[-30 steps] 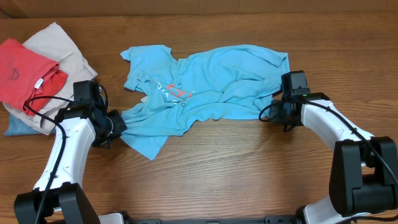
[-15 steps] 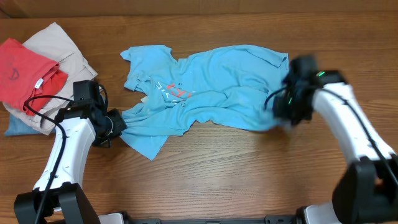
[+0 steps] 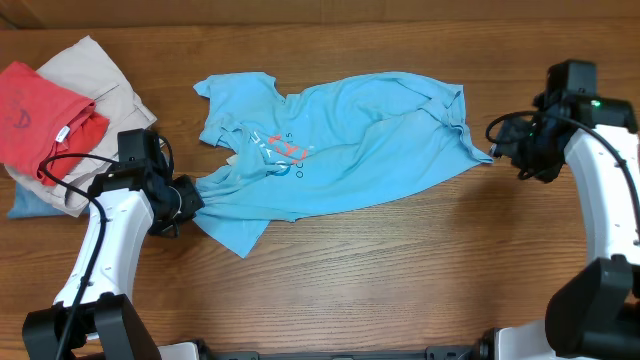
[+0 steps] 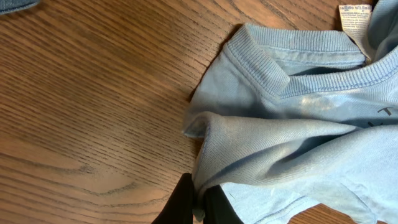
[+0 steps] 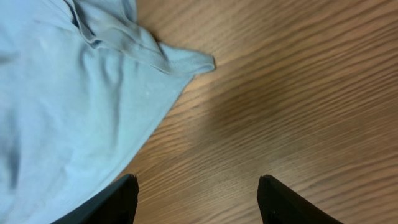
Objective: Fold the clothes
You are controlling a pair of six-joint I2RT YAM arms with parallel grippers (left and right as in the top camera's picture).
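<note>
Blue shirt (image 3: 340, 150) rumpled across centre frame; left gripper (image 4: 198, 208) pinches a small bunch at its lower-left edge. The right gripper (image 5: 198, 193) is spread, empty, just right of the hem corner. Risk: a one-sided tug slips that thin pinch or skews the shirt.

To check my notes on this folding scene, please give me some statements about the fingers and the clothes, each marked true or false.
1. The left fingers are shut on the blue T-shirt. True.
2. The right fingers grip the shirt. False: they stand open over bare table, beside its corner.
3. The red T-shirt lies on the blue one. False: it lies on the beige garment, apart from it.
4. The shirt's lettering faces up. True.
</note>
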